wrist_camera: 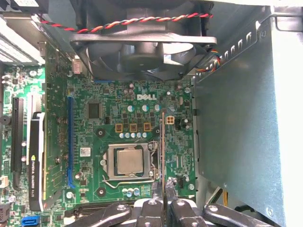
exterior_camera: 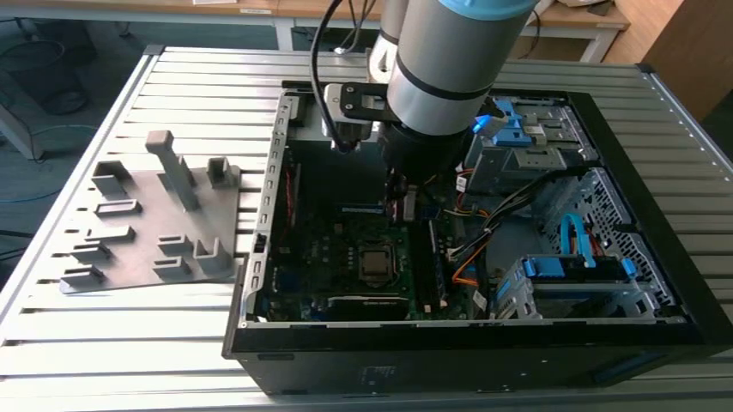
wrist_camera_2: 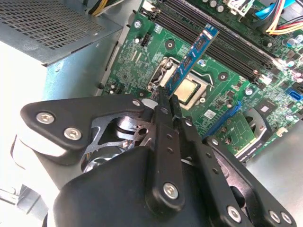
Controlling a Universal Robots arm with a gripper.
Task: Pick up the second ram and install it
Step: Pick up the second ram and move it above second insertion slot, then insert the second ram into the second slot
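Tool (wrist_camera_2: 168, 97) clamped on the middle of the second ram (wrist_camera_2: 191, 54), pinching its flat faces. Stick hangs clear above the motherboard (wrist_camera_2: 137, 56), over the edge of the CPU socket (wrist_camera_2: 187, 91) and reaching over the memory slots (wrist_camera_2: 222, 42) just beyond. First wrist view has the stick edge-on beside the socket. Arm (exterior_camera: 441, 51) reaches down into the open PC case (exterior_camera: 458, 352). Grey holder plate (exterior_camera: 132, 249) lies on the desk (exterior_camera: 115, 343), at the exterior view's left of the case.
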